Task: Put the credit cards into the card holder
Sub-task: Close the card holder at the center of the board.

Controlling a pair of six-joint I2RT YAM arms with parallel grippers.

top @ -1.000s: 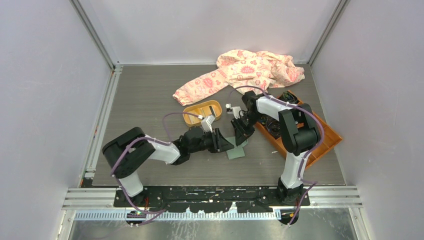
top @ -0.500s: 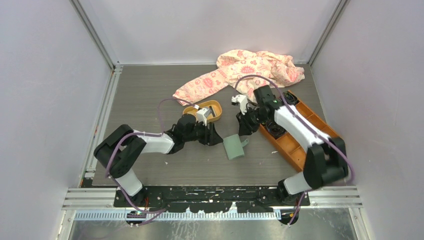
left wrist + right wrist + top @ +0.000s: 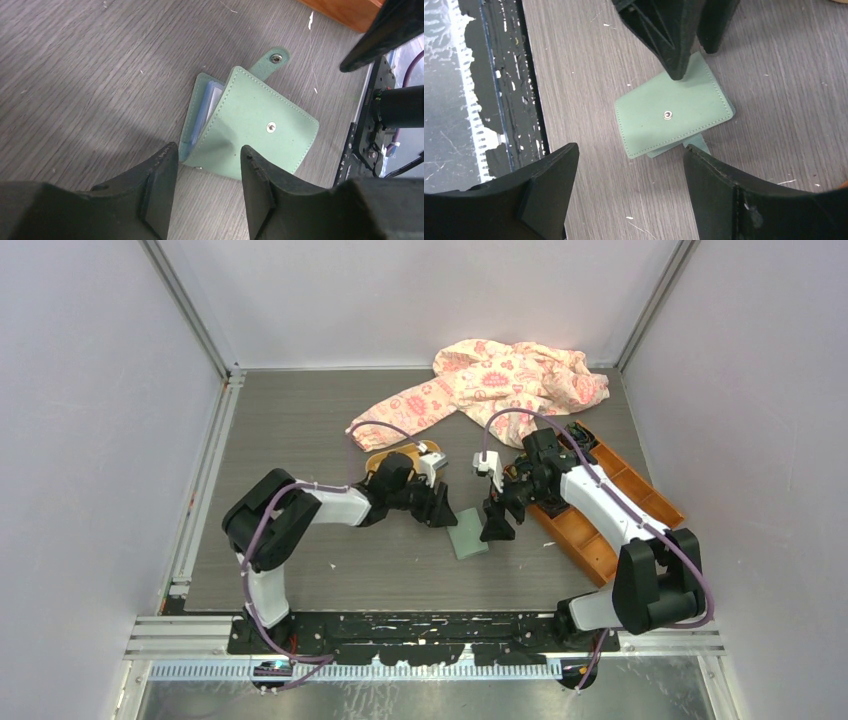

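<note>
The pale green card holder [image 3: 468, 537] lies folded on the table, snap tab [image 3: 274, 56] sticking out and its top cover slightly lifted. Between its covers a white and blue edge [image 3: 210, 101] shows; I cannot tell if it is one of the credit cards, and no loose card is in view. My left gripper [image 3: 441, 511] is open just left of the holder, its fingers straddling the near corner [image 3: 207, 156] without touching. My right gripper [image 3: 494, 524] stands wide open over the holder's right side [image 3: 629, 150] with nothing between its fingers. The holder [image 3: 673, 118] lies between both grippers.
An orange oval tray [image 3: 385, 457] sits behind the left gripper. An orange compartmented box [image 3: 600, 525] lies at the right under the right arm. A pink patterned cloth [image 3: 490, 380] is bunched at the back. The black base rail [image 3: 499, 85] runs along the near edge.
The right gripper has opened wide and risen above the holder. The left gripper has opened a little and moved slightly toward the back. The holder stays on the table.
</note>
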